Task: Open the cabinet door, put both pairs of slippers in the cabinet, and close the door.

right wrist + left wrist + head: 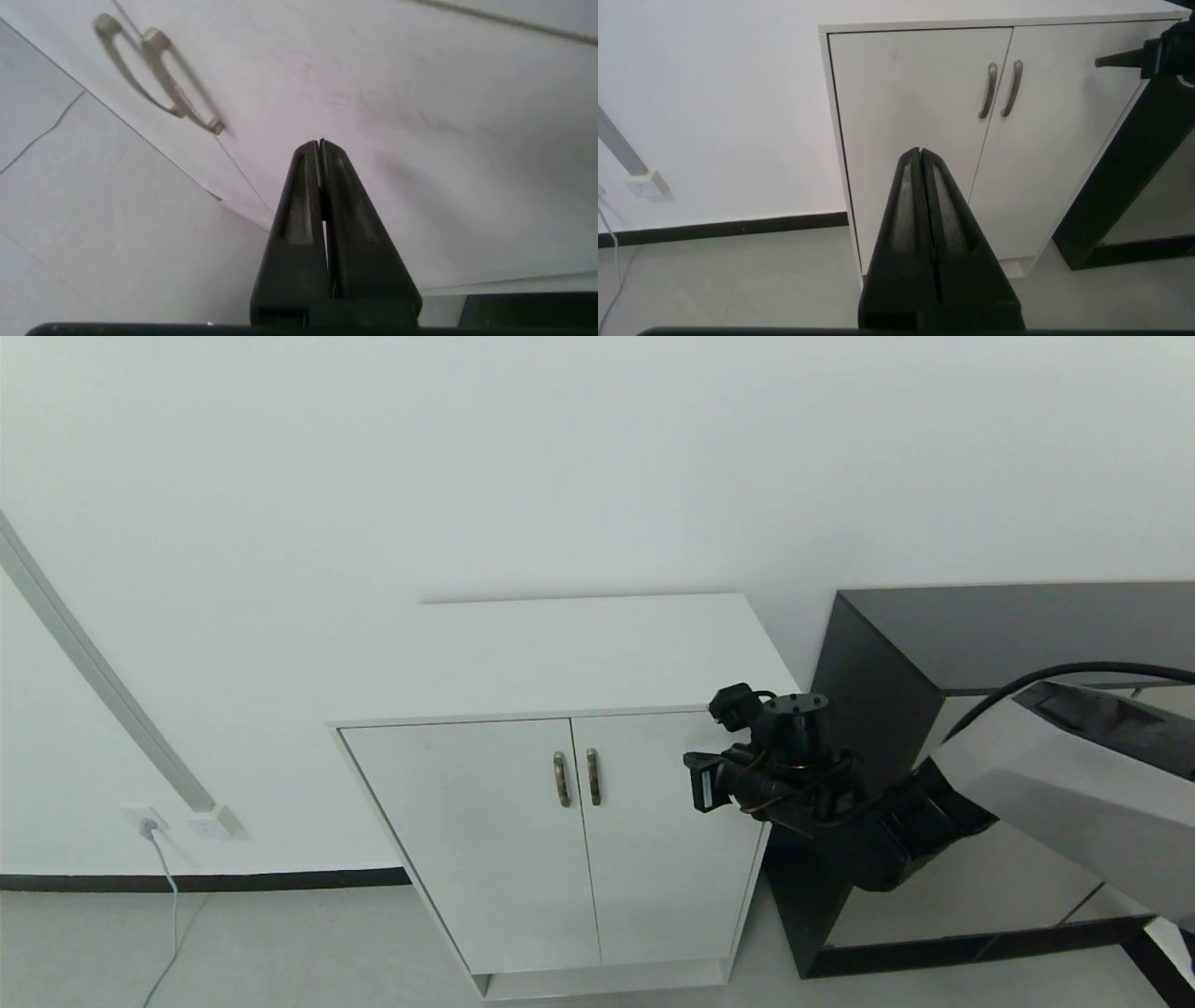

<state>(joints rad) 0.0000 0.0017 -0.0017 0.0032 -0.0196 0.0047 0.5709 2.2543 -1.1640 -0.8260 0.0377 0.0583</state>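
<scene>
The white cabinet (560,653) stands against the wall with both doors shut. Its two metal handles (577,777) sit side by side at the middle seam. My right arm (794,761) hangs in front of the right door's upper outer part. In the right wrist view my right gripper (320,149) is shut and empty, its tips close to the door panel, with the handles (149,65) off to one side. My left gripper (920,159) is shut and empty, held back from the cabinet (915,84) and pointing at its left door.
A black cabinet with a mirrored front (934,644) stands a small gap away from the white cabinet's right side. A wall socket (149,823) with a hanging cable and a slanted conduit (93,672) are at the left. Grey floor (280,952) lies open before the cabinet.
</scene>
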